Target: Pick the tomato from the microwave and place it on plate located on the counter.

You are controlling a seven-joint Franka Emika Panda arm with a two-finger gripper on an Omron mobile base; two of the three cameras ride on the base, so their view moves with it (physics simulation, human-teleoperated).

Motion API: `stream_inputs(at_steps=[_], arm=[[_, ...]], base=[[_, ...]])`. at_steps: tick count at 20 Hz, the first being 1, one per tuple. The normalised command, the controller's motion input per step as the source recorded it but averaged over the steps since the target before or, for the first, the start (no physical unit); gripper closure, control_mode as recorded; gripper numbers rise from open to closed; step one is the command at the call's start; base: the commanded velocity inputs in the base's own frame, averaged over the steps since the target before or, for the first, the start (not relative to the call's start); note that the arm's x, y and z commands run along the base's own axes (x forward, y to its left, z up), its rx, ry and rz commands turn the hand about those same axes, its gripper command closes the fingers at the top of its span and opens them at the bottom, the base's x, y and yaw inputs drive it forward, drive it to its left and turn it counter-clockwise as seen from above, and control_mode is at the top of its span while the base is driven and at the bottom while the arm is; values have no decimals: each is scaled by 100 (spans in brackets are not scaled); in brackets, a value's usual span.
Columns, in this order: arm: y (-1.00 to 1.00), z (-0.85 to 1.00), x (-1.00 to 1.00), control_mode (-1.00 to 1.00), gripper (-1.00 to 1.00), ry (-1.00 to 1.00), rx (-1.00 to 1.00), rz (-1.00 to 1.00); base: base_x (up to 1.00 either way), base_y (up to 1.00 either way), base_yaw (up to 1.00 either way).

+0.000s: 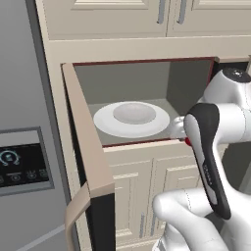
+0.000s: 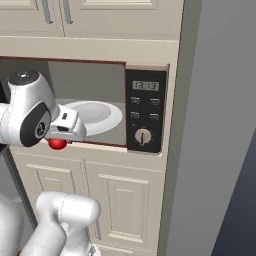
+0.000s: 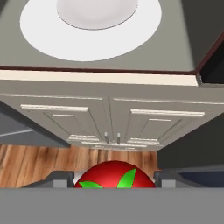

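The tomato [image 3: 114, 175], red with green stem leaves, sits between my gripper's [image 3: 113, 180] two dark fingertips, held just outside the microwave's front edge. From the right base it shows as a red ball [image 2: 57, 144] under the hand [image 2: 64, 127]; from the left a red sliver [image 1: 188, 142] peeks past the arm. The microwave [image 1: 188, 81] stands open, its door [image 1: 88, 162] swung out to the left. Inside lies the white turntable dish [image 1: 105, 122] with a grey raised centre. The plate and the counter are out of view.
Beige cabinet doors [image 3: 113, 120] hang below the microwave, above a wooden floor [image 3: 35, 164]. The black control panel [image 2: 145, 110] is right of the cavity, beside a tall grey panel [image 2: 220, 125]. A grey fridge with a display [image 1: 22, 162] stands at the left.
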Motion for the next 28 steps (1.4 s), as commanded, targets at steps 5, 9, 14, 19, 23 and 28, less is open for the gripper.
stream_inputs(at_steps=[5, 9, 14, 19, 23, 28], arm=[[-7, 3, -29, -100, 100, 0, -2, -2], [-4, 0, -10, 100, 100, 0, 0, 0], [0, 0, 0, 100, 100, 0, 0, 0], [0, 0, 0, 100, 100, 0, 0, 0], [0, 0, 0, 100, 100, 0, 0, 0], [0, 0, 0, 100, 100, 0, 0, 0]], base=[[0, 0, 0], [-18, -3, 0], [-57, -10, 0], [-86, -25, 3], [-84, -27, 9], [-67, -42, 31]])
